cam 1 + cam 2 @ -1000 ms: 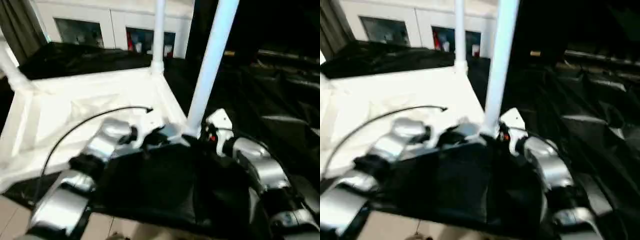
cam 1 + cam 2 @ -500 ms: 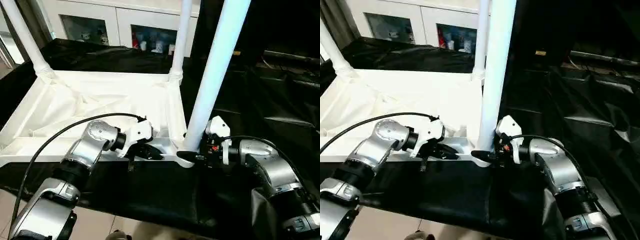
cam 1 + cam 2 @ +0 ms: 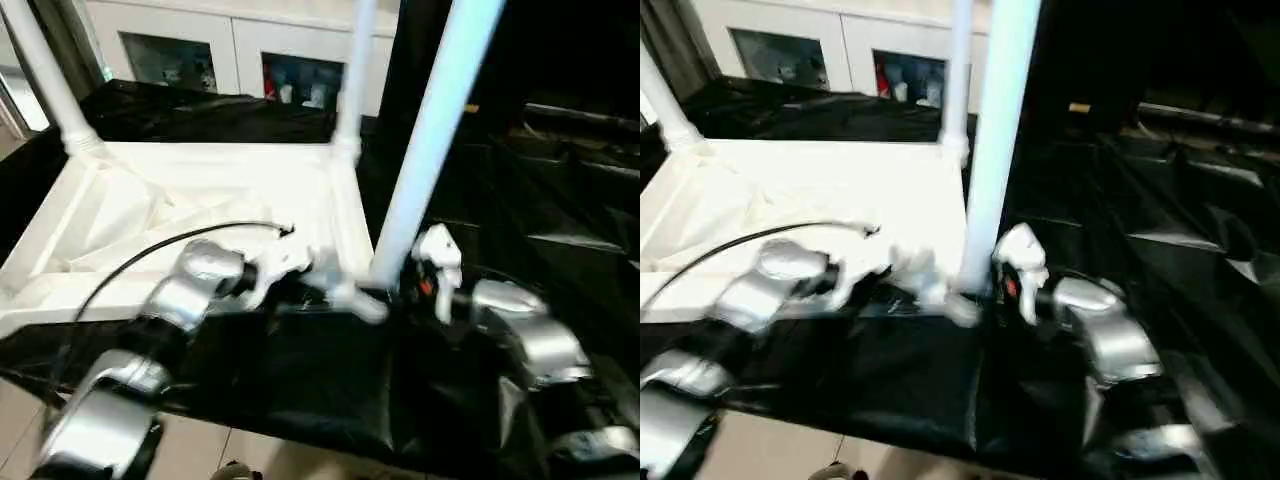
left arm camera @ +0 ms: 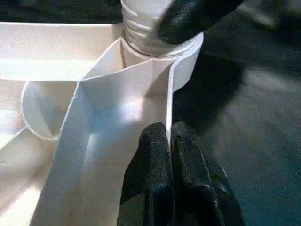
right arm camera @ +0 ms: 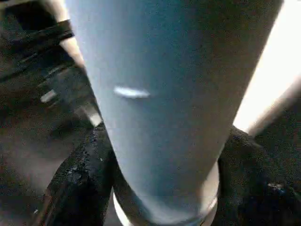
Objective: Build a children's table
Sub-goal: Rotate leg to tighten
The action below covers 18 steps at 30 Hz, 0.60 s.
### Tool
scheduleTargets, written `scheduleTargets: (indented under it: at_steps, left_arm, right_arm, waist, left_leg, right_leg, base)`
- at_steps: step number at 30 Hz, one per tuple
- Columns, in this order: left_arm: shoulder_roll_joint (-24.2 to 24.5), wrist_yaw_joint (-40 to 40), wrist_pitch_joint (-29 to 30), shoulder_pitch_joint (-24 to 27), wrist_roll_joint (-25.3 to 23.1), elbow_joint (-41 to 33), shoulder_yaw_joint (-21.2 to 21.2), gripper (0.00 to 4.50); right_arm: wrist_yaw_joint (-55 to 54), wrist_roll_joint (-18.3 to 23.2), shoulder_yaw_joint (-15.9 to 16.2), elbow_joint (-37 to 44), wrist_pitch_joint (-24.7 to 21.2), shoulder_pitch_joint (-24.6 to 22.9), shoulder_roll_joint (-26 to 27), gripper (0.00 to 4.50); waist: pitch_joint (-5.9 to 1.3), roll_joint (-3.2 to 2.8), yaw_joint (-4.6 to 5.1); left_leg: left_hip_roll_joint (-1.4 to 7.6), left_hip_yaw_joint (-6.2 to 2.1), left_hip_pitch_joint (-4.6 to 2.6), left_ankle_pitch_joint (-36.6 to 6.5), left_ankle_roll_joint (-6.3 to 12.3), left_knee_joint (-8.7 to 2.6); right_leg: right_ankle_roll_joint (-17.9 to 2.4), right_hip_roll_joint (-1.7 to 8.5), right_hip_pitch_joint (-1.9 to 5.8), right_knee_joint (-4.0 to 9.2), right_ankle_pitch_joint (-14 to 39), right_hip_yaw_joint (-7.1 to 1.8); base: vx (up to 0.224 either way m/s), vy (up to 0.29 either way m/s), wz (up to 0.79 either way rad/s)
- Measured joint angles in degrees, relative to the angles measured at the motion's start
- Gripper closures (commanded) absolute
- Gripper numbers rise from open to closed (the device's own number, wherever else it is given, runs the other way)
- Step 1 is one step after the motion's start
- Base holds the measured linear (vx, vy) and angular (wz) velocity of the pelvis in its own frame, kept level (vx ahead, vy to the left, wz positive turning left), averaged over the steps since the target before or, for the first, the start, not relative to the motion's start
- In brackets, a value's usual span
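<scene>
Upside down on the black-draped counter [image 3: 300,390] lies the children's table [image 3: 200,200], its ribbed underside facing up and its white legs pointing at the ceiling. I can see three legs standing in corner sockets: the far left leg [image 3: 35,70], the far right leg [image 3: 355,60], and the near right leg [image 3: 430,130], which rises steeply out of the corner closest to me.

My left gripper [image 4: 170,155] is pinched onto the thin upright rim of the tabletop [image 4: 94,136] just beside that near right corner socket [image 4: 160,52]; the two black fingers [image 4: 150,160] sit pressed close with only the plastic wall between them. In the head views my left forearm [image 3: 180,300] reaches in over the counter's near edge to that rim, a black cable [image 3: 150,260] arching above it.

My right gripper [image 5: 164,188] is wrapped around the base of the near right leg, one black finger [image 5: 80,174] on either side of the pale round shaft, right where it meets the socket. From my left wrist camera, a black fingertip [image 4: 193,19] of that right gripper shows against the ridged foot of the leg. My right forearm [image 3: 520,340] comes in from the right across the dark cloth.

Behind the counter stands a white cabinet [image 3: 240,50] with glass doors.
</scene>
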<state>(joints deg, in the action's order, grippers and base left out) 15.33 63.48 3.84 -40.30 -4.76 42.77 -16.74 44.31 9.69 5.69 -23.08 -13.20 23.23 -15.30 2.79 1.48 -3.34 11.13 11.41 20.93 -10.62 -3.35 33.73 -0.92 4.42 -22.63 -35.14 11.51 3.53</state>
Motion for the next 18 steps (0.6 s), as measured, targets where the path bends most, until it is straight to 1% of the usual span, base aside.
scheduleTargets:
  at_steps: [4,7,12,13,14,15,18]
  left_arm:
    - [-7.1,-12.5,3.3,-3.7,-1.5,6.1,0.7,4.5]
    - [-9.7,-16.4,5.4,-4.8,-1.6,7.6,1.2,4.5]
    - [-10.7,-17.1,6.3,-5.1,-1.6,8.0,2.0,4.5]
    - [-10.8,-17.1,6.2,-5.3,-1.6,8.2,2.0,4.5]
    - [-10.9,-17.1,6.1,-5.3,-1.6,8.3,2.0,4.5]
    - [-10.9,-17.1,6.0,-5.3,-1.6,8.4,2.0,4.5]
    - [-10.8,-16.8,5.7,-5.4,-1.6,8.4,2.0,4.5]
  right_arm:
    - [-16.8,-2.1,-4.0,-4.1,-2.6,3.4,5.3,1.86]
    - [-24.8,-2.9,-5.8,-5.4,-2.9,4.4,8.4,1.86]
    - [-27.6,-3.6,-6.7,-5.4,-2.4,4.5,10.0,1.86]
    - [-27.5,-3.6,-7.0,-5.5,-1.8,4.3,10.1,1.51]
    - [-27.5,-3.5,-7.1,-5.5,-1.5,4.3,10.1,1.3]
    - [-27.5,-3.4,-7.1,-5.6,-1.3,4.3,10.1,1.16]
    - [-26.4,-3.4,-7.1,-5.6,-1.2,4.3,10.1,0.98]
  waist:
    - [-0.02,-0.01,0.08]
    - [-0.01,-0.05,0.11]
    - [-0.07,-0.13,0.05]
    - [-0.08,-0.19,0.0]
    - [-0.07,-0.22,0.0]
    - [-0.06,-0.24,0.01]
    - [-0.06,-0.24,0.02]
  left_leg:
    - [-0.13,0.04,-0.22,0.0,0.01,0.0]
    - [-0.16,0.04,-0.48,0.0,0.01,-0.01]
    - [-0.16,0.02,-0.67,0.0,0.0,-0.17]
    - [-0.16,0.02,-0.66,0.0,0.01,-0.18]
    - [-0.16,0.02,-0.65,0.0,0.0,-0.18]
    - [-0.16,0.02,-0.65,0.0,0.01,-0.19]
    - [-0.16,0.02,-0.65,0.0,0.01,-0.25]
  right_leg:
    - [0.1,0.1,0.32,0.18,0.0,-0.13]
    - [0.3,0.1,0.52,0.2,0.2,-0.18]
    - [0.4,0.09,0.68,0.2,0.2,-0.18]
    - [0.3,0.09,0.68,0.2,0.2,-0.17]
    - [0.3,0.09,0.68,0.2,0.2,-0.17]
    - [0.3,0.09,0.68,0.21,0.2,-0.17]
    - [0.3,0.09,0.67,0.21,0.2,-0.17]
  base:
    - [0.0,0.0,0.0]
    - [0.0,0.0,0.0]
    - [0.0,0.0,0.0]
    - [0.0,0.0,0.0]
    - [0.0,0.0,0.0]
    - [0.0,0.0,0.0]
    - [0.0,0.0,0.0]
